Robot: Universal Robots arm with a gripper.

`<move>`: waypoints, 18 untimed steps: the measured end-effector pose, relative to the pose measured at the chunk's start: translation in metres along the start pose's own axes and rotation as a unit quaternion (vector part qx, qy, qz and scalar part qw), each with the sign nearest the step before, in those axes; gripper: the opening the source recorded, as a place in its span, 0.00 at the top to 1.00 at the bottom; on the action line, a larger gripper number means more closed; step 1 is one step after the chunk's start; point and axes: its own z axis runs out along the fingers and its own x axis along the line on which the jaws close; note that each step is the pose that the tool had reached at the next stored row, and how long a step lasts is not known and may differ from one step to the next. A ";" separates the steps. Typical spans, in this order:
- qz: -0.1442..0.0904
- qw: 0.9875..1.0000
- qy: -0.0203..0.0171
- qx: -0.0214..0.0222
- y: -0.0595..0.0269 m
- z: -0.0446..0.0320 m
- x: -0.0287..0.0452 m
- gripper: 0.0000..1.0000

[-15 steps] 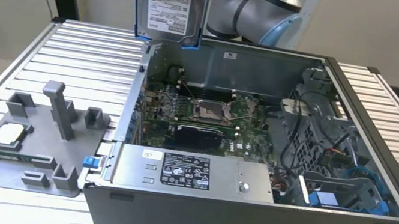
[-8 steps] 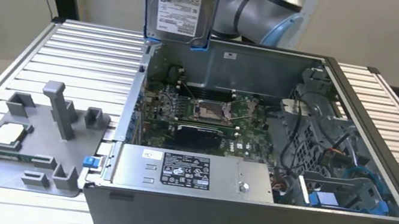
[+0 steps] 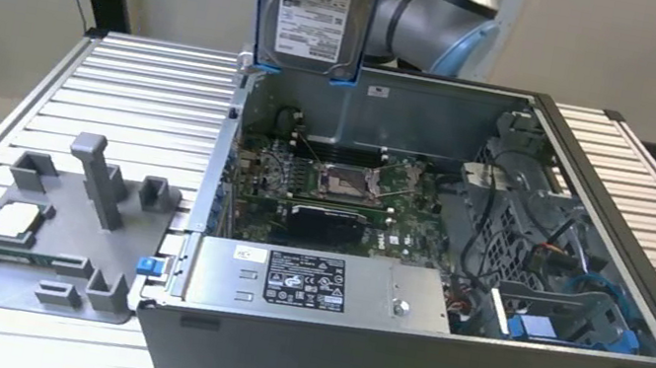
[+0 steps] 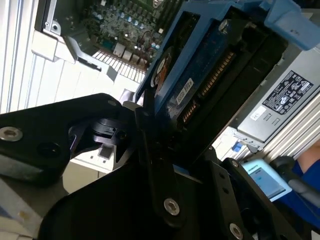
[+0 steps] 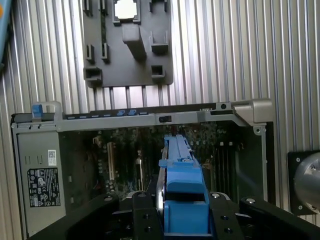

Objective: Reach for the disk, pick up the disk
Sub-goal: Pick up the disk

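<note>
The gripper (image 5: pixel 183 196) is clamped on the disk (image 3: pixel 315 14), which hangs upright in the air above the rear wall of the open computer case (image 3: pixel 405 362), clear of the case's rim, its white label facing the exterior camera and its blue bracket showing along its edges. In the second wrist view a black finger (image 4: pixel 152 155) presses flat against the side of the disk (image 4: pixel 200 65). In the first wrist view the disk (image 5: pixel 182 160) shows edge-on between the black gripper parts, over the inside of the case. The silver arm (image 3: pixel 443 13) rises behind the case. Inside the case lie the motherboard (image 3: pixel 328 184) and, along the front wall, a grey power supply box (image 3: pixel 311 286) with a black label. Beside the case, at the exterior view's left, a grey fixture tray (image 3: pixel 12 276) sits on the slatted table (image 3: pixel 141 103) and carries a small square chip (image 3: pixel 19 214).
</note>
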 end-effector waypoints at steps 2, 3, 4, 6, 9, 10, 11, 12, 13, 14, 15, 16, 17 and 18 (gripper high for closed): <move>0.000 1.000 0.000 0.000 -0.0042 -0.0001 -0.0004 1.00; 0.000 1.000 0.000 0.000 -0.0063 -0.0002 -0.0006 1.00; 0.000 1.000 0.000 0.000 -0.0084 -0.0002 -0.0008 1.00; 0.000 1.000 0.000 0.000 -0.0130 -0.0003 -0.0012 1.00; 0.000 1.000 0.000 -0.001 -0.0203 -0.0005 -0.0019 1.00; 0.000 1.000 0.000 -0.001 -0.0226 -0.0006 -0.0022 1.00; 0.000 1.000 0.000 -0.001 -0.0249 -0.0006 -0.0024 1.00; 0.000 1.000 0.000 -0.001 -0.0270 -0.0007 -0.0026 1.00; 0.000 1.000 0.000 -0.001 -0.0291 -0.0008 -0.0028 1.00; 0.000 1.000 0.000 -0.001 -0.0314 -0.0008 -0.0030 1.00; 0.000 1.000 0.000 -0.001 -0.0336 -0.0009 -0.0032 1.00; 0.000 1.000 0.000 -0.001 -0.0361 -0.0009 -0.0035 1.00; 0.000 1.000 0.000 -0.001 -0.0386 -0.0010 -0.0037 1.00; 0.000 1.000 0.000 -0.001 -0.0411 -0.0011 -0.0039 1.00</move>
